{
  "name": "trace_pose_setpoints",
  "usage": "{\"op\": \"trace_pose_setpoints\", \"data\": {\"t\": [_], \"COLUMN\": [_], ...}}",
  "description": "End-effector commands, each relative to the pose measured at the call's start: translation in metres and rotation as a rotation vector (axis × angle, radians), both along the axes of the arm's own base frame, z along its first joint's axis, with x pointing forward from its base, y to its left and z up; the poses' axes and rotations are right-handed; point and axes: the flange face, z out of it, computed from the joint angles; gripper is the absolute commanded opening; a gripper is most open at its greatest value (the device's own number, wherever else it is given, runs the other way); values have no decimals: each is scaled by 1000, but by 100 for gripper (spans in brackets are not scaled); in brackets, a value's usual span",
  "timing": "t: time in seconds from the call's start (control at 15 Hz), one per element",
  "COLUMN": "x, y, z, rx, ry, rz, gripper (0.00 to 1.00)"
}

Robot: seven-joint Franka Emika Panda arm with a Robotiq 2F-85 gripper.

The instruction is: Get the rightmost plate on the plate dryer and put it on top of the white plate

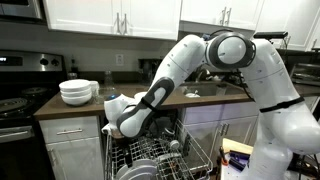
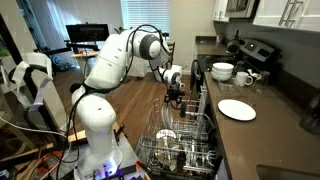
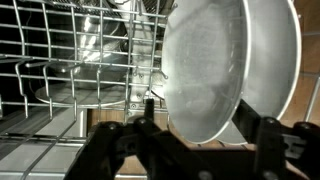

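The plate dryer (image 2: 182,142) is a grey wire rack pulled out below the counter, seen in both exterior views (image 1: 160,160). The white plate (image 2: 236,109) lies flat on the counter beside it. My gripper (image 2: 176,98) hangs over the rack's far end, also seen in an exterior view (image 1: 122,127). In the wrist view the gripper (image 3: 205,135) is open. Its two black fingers stand either side of the lower edge of an upright pale plate (image 3: 205,70). A second upright plate (image 3: 278,60) stands right behind that one. I cannot tell if a finger touches the plate.
A stack of deep white bowls (image 2: 222,71) and a mug (image 2: 246,78) stand on the counter near the stove (image 2: 252,50). The bowls also show in an exterior view (image 1: 77,92). Glassware and wire tines (image 3: 90,60) fill the rack next to the plates.
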Motion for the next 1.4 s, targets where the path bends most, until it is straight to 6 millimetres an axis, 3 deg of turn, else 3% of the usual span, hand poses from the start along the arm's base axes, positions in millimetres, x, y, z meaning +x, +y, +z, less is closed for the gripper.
{"op": "trace_pose_setpoints", "data": {"t": [0.0,0.13,0.27,0.33,0.53,0.73,1.33], "x": [-1,-2,-3,-4,-4,-6,-8], "y": [-1,-1,0,0,3,2,-7], "z": [-2,0,2,3,8,17,52], "rx": [-6,-4,3,10,35,62,34], "ry": [29,50,73,85,109,121,129], "rz": [-17,-14,-13,-12,-13,-19,-97], "gripper": [52,52,43,29,8,3,7]}}
